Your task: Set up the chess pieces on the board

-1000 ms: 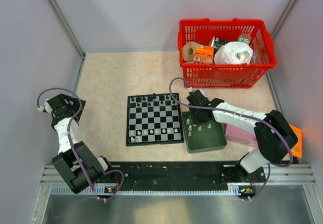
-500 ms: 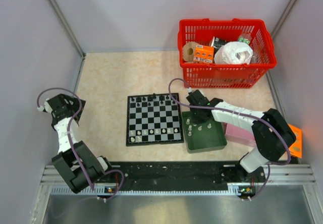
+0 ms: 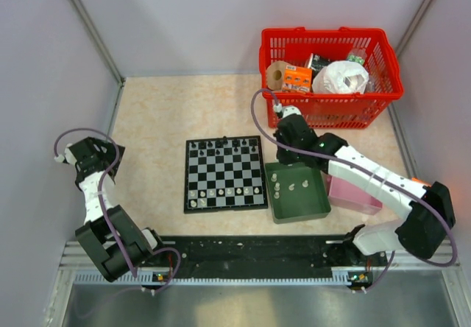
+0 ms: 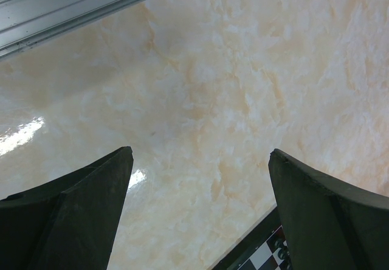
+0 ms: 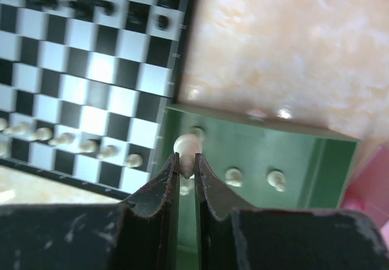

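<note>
Whitish chess piece (image 5: 187, 146) pinched in the right gripper (image 5: 187, 160), held above the dark green tray (image 5: 304, 154).

The jaws are narrowed onto the piece at their very tips, with its rounded end showing past them, probably so that it can be set down squarely. The tray sits just right of the board (image 3: 224, 174), which keeps each carry short. Whitish pieces (image 5: 79, 141) line the board's near rows and black pieces (image 3: 221, 145) line the far row, while spare pieces (image 5: 233, 175) wait in the tray. The left gripper (image 4: 200, 179) hangs wide open over the bare table (image 4: 213, 69) on the left, apparently parked out of the way. Compared with a second ago, the right arm has risen from low in the tray and drawn towards the far side, with its elbow swung right. The left arm has not moved.
</note>
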Robot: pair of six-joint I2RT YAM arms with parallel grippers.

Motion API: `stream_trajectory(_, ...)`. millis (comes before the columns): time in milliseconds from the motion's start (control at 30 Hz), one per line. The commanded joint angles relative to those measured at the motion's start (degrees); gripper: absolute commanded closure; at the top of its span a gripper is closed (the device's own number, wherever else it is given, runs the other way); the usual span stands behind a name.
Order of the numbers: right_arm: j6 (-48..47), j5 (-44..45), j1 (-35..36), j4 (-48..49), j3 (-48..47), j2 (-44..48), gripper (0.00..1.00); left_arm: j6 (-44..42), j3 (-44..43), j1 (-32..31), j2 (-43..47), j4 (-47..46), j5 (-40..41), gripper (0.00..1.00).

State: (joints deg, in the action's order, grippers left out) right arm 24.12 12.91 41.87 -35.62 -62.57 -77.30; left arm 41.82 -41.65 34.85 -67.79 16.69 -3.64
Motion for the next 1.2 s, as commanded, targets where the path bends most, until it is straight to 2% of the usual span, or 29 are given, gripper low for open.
stream_trajectory(0, 0.49, 0.19, 8.65, 0.28, -5.89, -2.92, 0.91, -0.34, 0.69, 0.57, 0.2, -2.71, -0.58, 0.01)
stream_trajectory(167, 1.37, -0.6, 18.76, 3.61, -11.61, -14.35, 0.92, -0.69, 0.69, 0.57, 0.64, -2.36, -0.49, 0.01)
stream_trajectory(367, 3.21, -3.58, 25.54, 6.08, -16.79, -23.41, 0.94, -0.6, 0.6, 0.66, 1.17, -2.01, -0.23, 0.01)
stream_trajectory(733, 1.9, -5.96, 28.44, 6.44, -24.09, -32.56, 0.94, -0.78, 0.87, 1.01, 0.47, -2.71, -0.49, 0.01)
stream_trajectory(1167, 0.67, -6.4, 28.44, 5.47, -27.7, -37.4, 0.94, -0.87, 1.13, 1.27, 0.29, -3.06, -0.75, 0.01)
